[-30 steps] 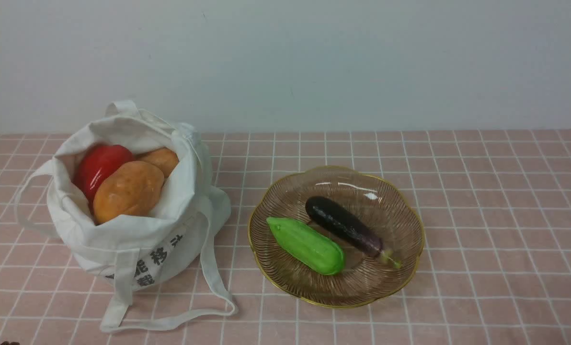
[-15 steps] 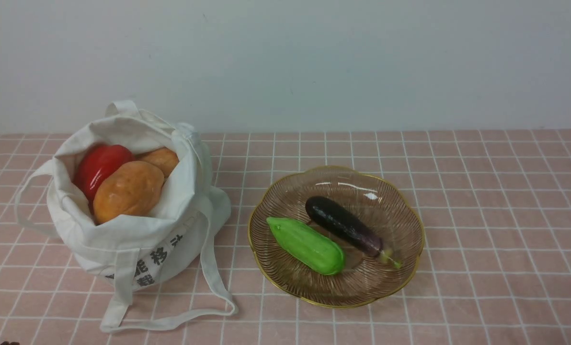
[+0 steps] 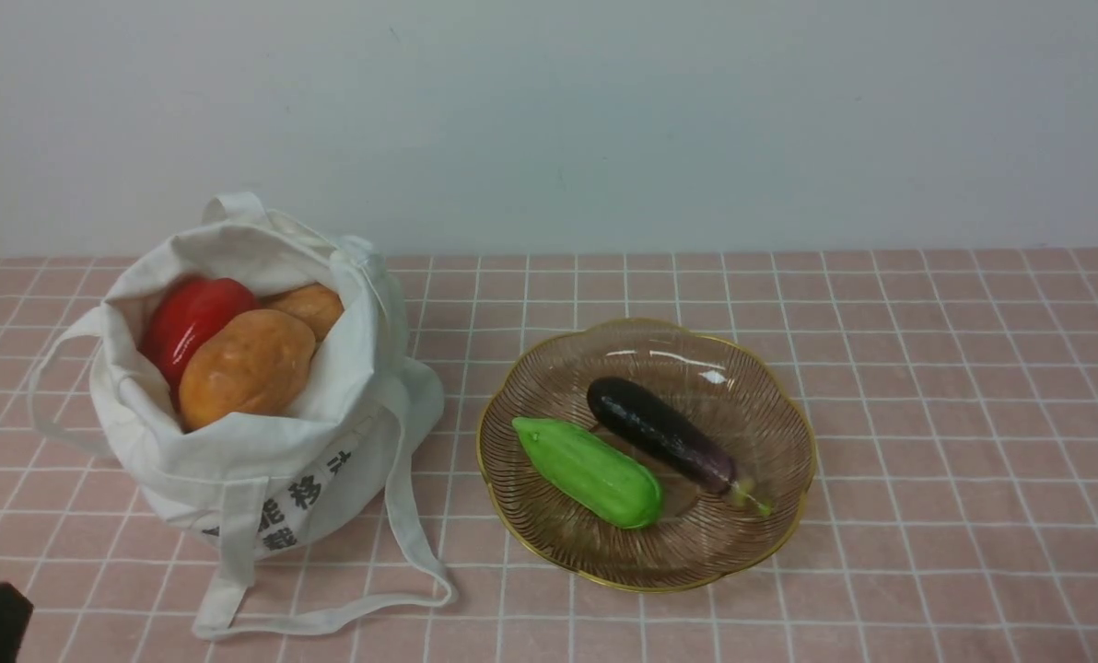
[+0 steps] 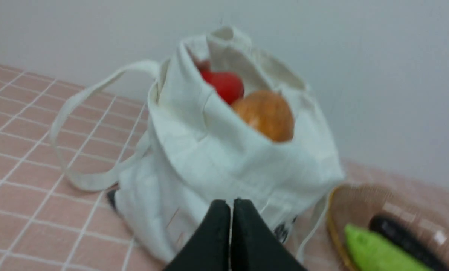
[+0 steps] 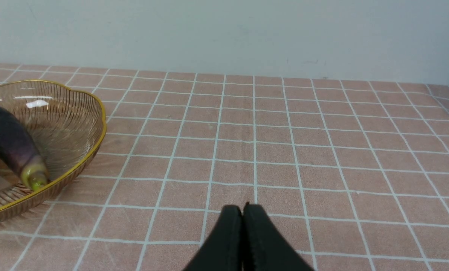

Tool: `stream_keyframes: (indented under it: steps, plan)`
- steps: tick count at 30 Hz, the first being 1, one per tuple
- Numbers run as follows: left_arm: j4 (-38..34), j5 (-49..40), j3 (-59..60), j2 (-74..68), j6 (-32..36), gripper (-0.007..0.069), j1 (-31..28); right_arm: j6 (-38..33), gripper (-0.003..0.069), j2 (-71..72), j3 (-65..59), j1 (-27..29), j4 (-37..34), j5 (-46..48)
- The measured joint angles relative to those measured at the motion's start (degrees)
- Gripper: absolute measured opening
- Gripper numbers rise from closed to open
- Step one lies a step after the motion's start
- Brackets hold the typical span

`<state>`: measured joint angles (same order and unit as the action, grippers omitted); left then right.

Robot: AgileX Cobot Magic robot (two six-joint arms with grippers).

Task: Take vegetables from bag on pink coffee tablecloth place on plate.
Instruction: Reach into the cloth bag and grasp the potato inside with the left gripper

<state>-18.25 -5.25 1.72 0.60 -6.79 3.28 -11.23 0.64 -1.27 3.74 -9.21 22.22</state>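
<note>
There is one soft white cloth bag point(image 3: 263, 460) with black printed characters, one dusty-pink tablecloth point(image 3: 927, 368) gridded in thin white lines, and one ribbed brownish glass plate point(image 3: 752, 396) with a gold rim. Five toy vegetables show. The bag holds two lumpy orange-brown potato-like ovals, the front oval point(image 3: 247, 366) and the back oval point(image 3: 314, 308), plus one glossy red bell pepper point(image 3: 190, 318). The plate holds one dark purple eggplant point(image 3: 659, 433) and one bright green gourd point(image 3: 590, 471).

Bag point(image 3: 328, 387) mouth open upward, straps point(image 3: 413, 525) sprawled toward plate point(image 3: 752, 414), open tablecloth point(image 3: 954, 414) right of plate
</note>
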Motion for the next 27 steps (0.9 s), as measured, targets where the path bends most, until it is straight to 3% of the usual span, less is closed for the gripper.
stream_keyframes:
  steps: [7, 10, 12, 15, 22, 27]
  plan:
    - [-7.1, 10.11, 0.08, 0.0, -0.44, -0.0005, 0.0, 0.0, -0.0012, 0.0, 0.0, 0.0, 0.0, 0.0]
    - [-8.0, 19.79, -0.73, 0.0, -0.84, -0.0005, 0.0, 0.0, -0.0012, 0.0, 0.0, 0.0, 0.0, 0.0]
    - [-6.96, 20.23, -6.54, 0.0, -0.34, -0.0005, 0.0, 0.0, -0.0012, 0.0, 0.0, 0.0, 0.0, 0.0]
    - [-3.52, 11.94, -17.53, -2.47, 1.84, -0.0005, 0.0, 0.0, -0.0012, 0.0, 0.0, 0.0, 0.0, 0.0]
    - [0.39, -26.34, -44.66, -24.55, 6.4, -0.0005, 0.0, 0.0, -0.0012, 0.0, 0.0, 0.0, 0.0, 0.0]
    - [0.95, -46.55, -57.98, -41.97, 13.23, -0.0005, 0.0, 0.0, -0.0012, 0.0, 0.0, 0.0, 0.0, 0.0]
